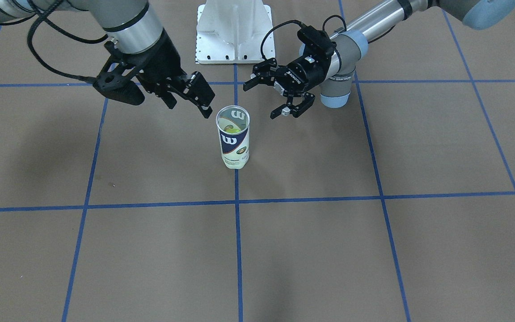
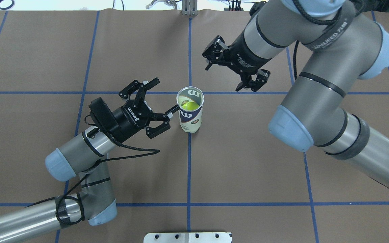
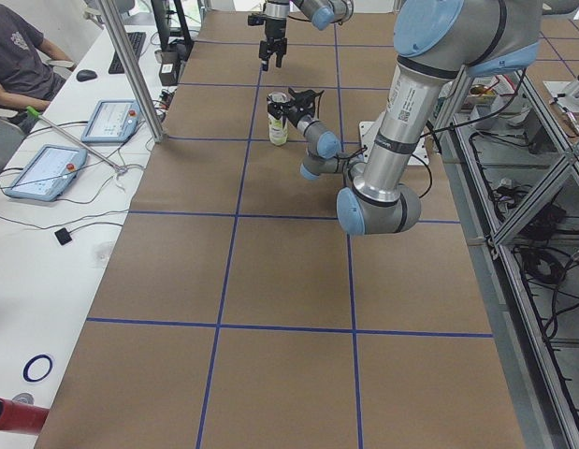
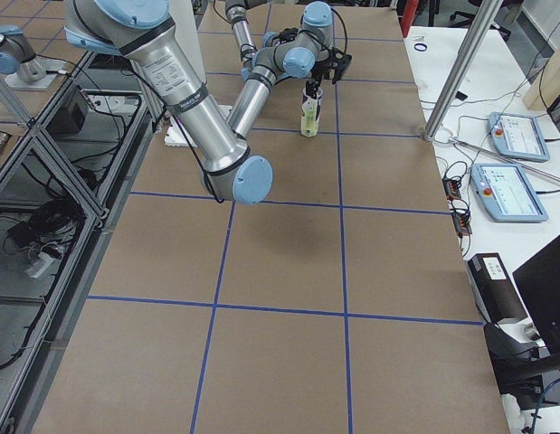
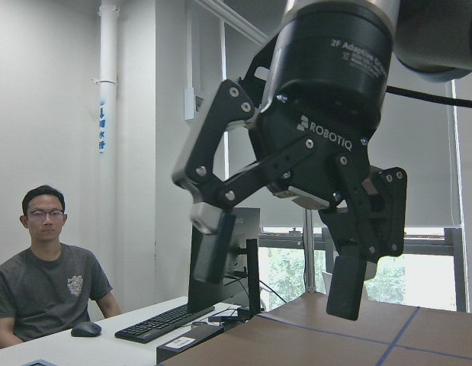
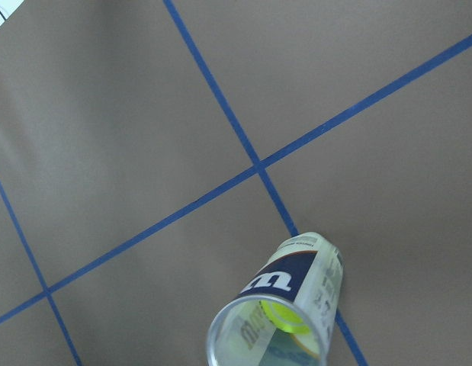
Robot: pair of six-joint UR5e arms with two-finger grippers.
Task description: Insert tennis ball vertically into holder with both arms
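The holder (image 2: 190,118), a clear can with a navy Wilson label, stands upright on the table, on a blue line. It also shows in the front view (image 1: 235,145) and the right wrist view (image 6: 293,282). A yellow-green tennis ball (image 2: 189,105) sits inside it, below the rim. My left gripper (image 2: 164,95) is open and empty, lying level beside the can, one fingertip (image 2: 173,108) close to its rim. My right gripper (image 2: 223,79) is open and empty, raised above and beyond the can. It also shows in the left wrist view (image 5: 277,271).
The white metal pedestal base (image 1: 235,33) stands at the robot's edge of the table. Brown table cover with a blue tape grid (image 2: 189,168). A seated person (image 5: 49,282) and a desk with tablets (image 3: 46,173) lie past the table's far side.
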